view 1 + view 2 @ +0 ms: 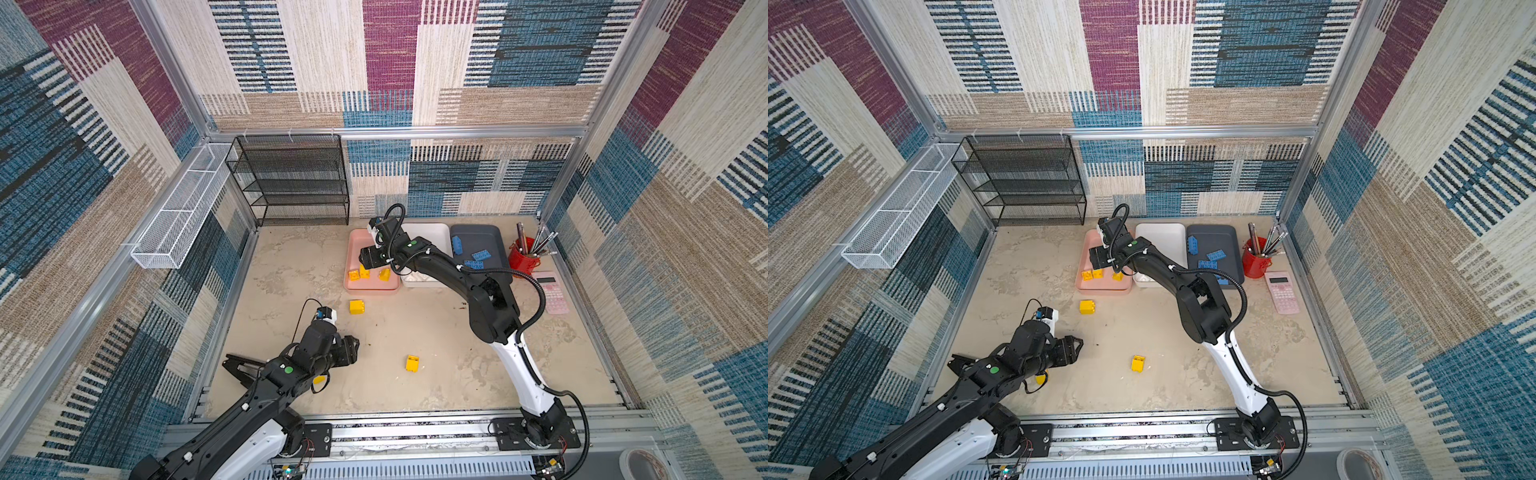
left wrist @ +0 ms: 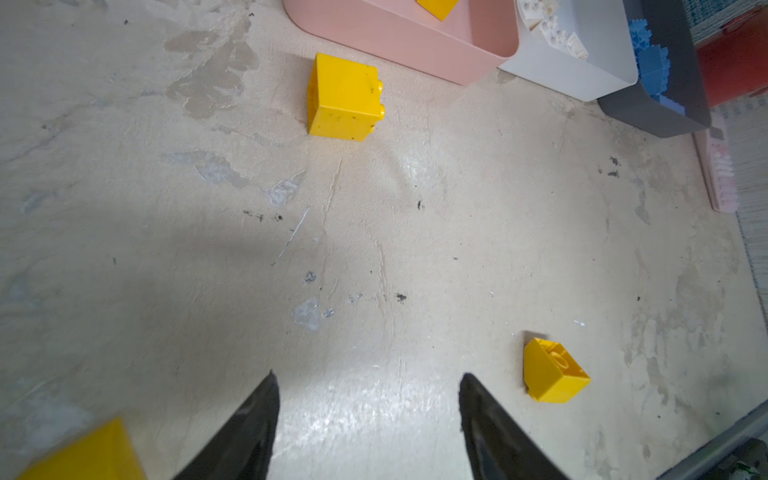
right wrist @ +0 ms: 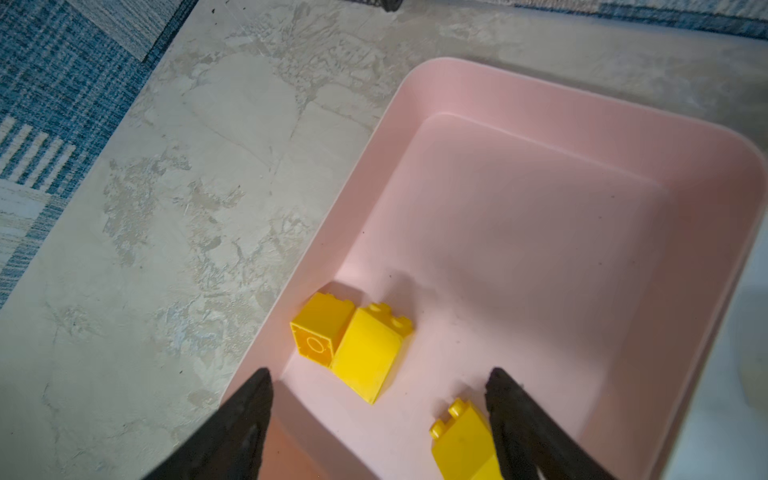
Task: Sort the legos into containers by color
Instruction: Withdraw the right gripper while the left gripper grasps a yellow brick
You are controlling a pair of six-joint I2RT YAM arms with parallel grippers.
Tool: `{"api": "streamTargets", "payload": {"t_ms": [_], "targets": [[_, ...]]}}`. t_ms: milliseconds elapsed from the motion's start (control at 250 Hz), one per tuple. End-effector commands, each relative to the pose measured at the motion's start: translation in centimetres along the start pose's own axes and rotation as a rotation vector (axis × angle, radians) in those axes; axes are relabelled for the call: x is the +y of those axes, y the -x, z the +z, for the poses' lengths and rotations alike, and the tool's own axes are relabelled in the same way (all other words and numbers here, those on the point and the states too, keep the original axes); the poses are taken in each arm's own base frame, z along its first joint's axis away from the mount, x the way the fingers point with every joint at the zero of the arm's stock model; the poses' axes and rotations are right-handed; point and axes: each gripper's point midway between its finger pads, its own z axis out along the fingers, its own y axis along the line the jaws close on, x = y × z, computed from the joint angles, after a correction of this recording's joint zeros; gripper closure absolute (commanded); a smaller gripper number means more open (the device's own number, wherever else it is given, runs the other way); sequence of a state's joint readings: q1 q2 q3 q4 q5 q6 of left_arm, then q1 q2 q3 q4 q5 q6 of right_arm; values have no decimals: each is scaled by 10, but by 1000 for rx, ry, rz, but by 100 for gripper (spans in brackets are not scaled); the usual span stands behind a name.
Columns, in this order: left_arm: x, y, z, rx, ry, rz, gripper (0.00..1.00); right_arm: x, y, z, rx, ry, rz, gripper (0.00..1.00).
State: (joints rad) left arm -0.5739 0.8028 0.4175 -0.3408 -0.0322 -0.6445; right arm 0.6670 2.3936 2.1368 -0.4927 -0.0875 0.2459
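The pink tray [image 1: 353,249] holds three yellow legos [image 3: 368,353], and my right gripper [image 3: 378,374] hangs open just above them. One yellow lego [image 3: 461,444] lies on the tray floor beside a finger. Next to it stand the white tray [image 1: 432,232] with white legos [image 2: 552,33] and the dark grey tray [image 1: 478,235] with blue legos [image 1: 481,255]. Loose yellow legos lie on the table in front of the pink tray [image 1: 356,306], at mid-table [image 1: 412,363] and under my left arm [image 1: 319,379]. My left gripper [image 2: 368,376] is open over bare table, holding nothing.
A red pen cup [image 1: 523,257] and a pink calculator [image 1: 550,291] sit right of the grey tray. A black mesh shelf [image 1: 291,183] stands at the back left, and a white wire basket [image 1: 183,212] hangs on the left wall.
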Motion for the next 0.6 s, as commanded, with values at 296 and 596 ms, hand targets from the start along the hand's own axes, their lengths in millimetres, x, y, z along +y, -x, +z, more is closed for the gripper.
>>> {"api": "streamTargets", "payload": {"t_ms": [296,596], "targets": [[-3,37,25,-12,100,-15,27,15,9,-116,-209,70,-63,2],[2,66,74,45,217,88,28,4,-61,-216,-360,132,15,1]]}}
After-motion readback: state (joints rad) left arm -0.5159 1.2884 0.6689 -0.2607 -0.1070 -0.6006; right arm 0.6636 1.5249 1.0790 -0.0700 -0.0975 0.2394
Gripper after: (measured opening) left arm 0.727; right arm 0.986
